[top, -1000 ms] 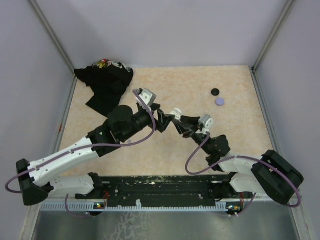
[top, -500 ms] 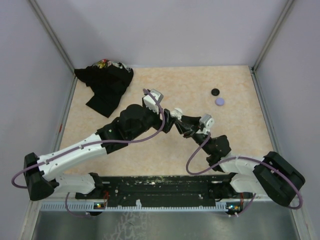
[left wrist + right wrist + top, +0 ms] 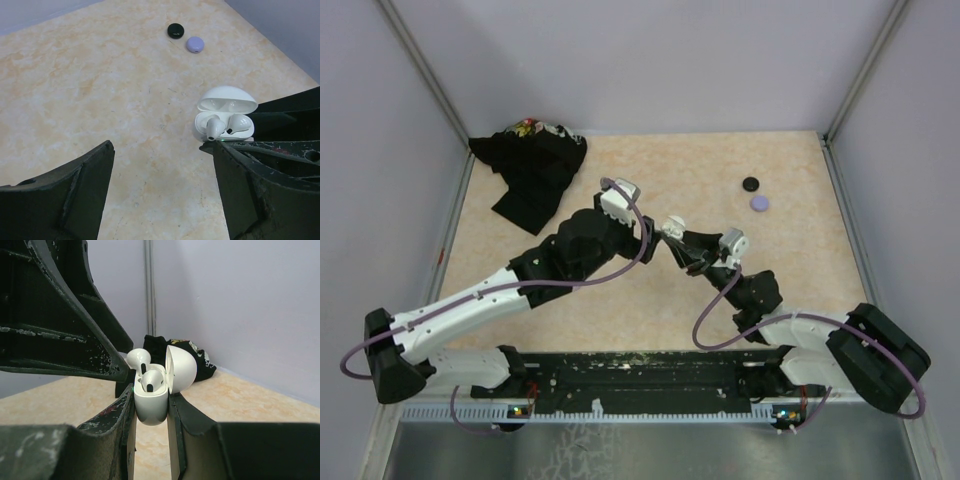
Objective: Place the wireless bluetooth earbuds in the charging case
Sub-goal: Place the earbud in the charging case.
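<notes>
On the beige table (image 3: 800, 290), both arms meet near ctr: left arm (image 3: 480, 300) reaches in from the near-left, right arm (image 3: 790, 330) from the near-right. A black cloth (image 3: 530, 165) lies bunched in the far-left corner, well apart from the work.

The right gripper (image 3: 150, 406) is clamped on the charging case (image 3: 226, 102), holding it off the table w/ the lid flipped open, one finger on each side of the base. The left gripper (image 3: 161, 150) has its jaws spread wide and nothing btwn them; its right-hand fingertip sits just beside the case opening.

A black disc (image 3: 750, 184) and a lavender disc (image 3: 759, 203) lie side by side toward the far right, away from both grippers.

Both white earbuds are at the case. The seated bud (image 3: 150, 381) looks fully down in its socket. The raised bud (image 3: 214, 127) stands tilted, its stem poking out over the front edge, so prob only partly in.

Step in hand, as I read it: seating the 2nd bud, so the task is nearly done. Next move prob calls for a light push on the raised bud w/ a left fingertip, straight down into the socket, while the right grip holds the case steady. Too much side force could flick the bud out or twist the case in the grip.
</notes>
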`<act>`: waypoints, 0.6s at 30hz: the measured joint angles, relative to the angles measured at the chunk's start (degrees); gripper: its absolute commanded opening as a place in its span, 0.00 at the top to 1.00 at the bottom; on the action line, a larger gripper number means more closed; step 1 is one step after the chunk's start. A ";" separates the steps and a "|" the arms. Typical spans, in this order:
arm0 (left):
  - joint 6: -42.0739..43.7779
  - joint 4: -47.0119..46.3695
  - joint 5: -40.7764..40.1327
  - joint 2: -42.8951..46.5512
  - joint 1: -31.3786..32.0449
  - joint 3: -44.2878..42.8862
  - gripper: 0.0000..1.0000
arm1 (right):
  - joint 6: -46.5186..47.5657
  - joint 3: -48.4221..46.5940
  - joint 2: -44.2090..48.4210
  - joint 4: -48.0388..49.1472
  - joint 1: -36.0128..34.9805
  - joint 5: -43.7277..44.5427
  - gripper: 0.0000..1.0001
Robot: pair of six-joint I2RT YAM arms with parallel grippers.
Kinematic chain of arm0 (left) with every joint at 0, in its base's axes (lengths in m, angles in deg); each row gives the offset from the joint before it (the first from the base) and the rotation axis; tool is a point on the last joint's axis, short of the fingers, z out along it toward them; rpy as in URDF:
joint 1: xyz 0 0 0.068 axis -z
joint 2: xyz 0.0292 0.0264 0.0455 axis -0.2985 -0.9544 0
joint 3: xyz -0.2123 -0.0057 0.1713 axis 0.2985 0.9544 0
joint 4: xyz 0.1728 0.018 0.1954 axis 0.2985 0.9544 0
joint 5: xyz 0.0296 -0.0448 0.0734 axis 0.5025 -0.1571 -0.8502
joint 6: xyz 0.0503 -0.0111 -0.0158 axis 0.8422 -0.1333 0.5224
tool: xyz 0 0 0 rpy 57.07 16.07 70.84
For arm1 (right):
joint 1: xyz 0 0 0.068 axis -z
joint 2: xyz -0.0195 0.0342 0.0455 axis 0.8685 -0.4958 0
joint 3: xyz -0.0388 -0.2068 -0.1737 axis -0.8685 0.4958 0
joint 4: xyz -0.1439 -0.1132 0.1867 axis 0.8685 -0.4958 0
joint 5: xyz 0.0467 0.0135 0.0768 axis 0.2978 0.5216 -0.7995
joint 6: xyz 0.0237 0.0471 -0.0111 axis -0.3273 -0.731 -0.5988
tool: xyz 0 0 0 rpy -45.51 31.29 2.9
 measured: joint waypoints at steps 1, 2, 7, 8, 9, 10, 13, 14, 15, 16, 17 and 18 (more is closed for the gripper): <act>0.07 0.22 -0.46 0.17 -0.15 0.00 0.15 | 0.00 0.00 0.00 0.02 0.00 -0.04 1.00; 0.04 0.46 -0.92 0.39 -0.39 0.00 0.15 | -0.02 0.00 0.02 0.02 0.00 -0.07 1.00; -0.59 1.33 -2.01 1.03 -2.08 0.00 0.13 | -0.22 0.00 0.39 0.09 0.00 -0.66 1.00; -0.74 1.29 -1.97 1.18 -2.45 0.00 0.13 | -0.28 0.00 0.42 0.09 0.00 -0.81 1.00; -0.85 1.27 -1.75 1.42 -2.86 0.00 0.13 | -0.42 0.00 0.42 0.09 0.00 -1.05 1.00; -0.92 1.25 -1.44 1.68 -3.21 0.00 0.11 | -0.50 0.00 0.42 0.09 0.00 -1.36 1.00; -1.25 1.20 0.63 2.47 -4.79 0.02 0.10 | -0.79 0.00 0.42 0.04 0.00 -2.16 1.00; -1.36 1.14 1.95 2.75 -5.57 0.09 0.10 | -1.01 0.00 0.44 0.02 0.00 -2.47 1.00; -1.68 1.03 4.04 3.10 -6.67 0.28 0.10 | -1.09 0.00 0.50 -0.02 0.02 -2.73 1.00; -2.10 0.81 6.67 3.61 -8.28 0.68 0.10 | -1.31 0.00 0.59 -0.04 0.07 -3.28 1.00; -2.60 0.55 9.66 4.22 -10.40 1.25 0.10 | -1.53 0.00 0.70 -0.04 0.13 -3.91 1.00; -3.23 0.26 13.29 4.96 -13.09 1.97 0.09 | -1.73 0.00 0.74 -0.07 0.31 -4.59 1.00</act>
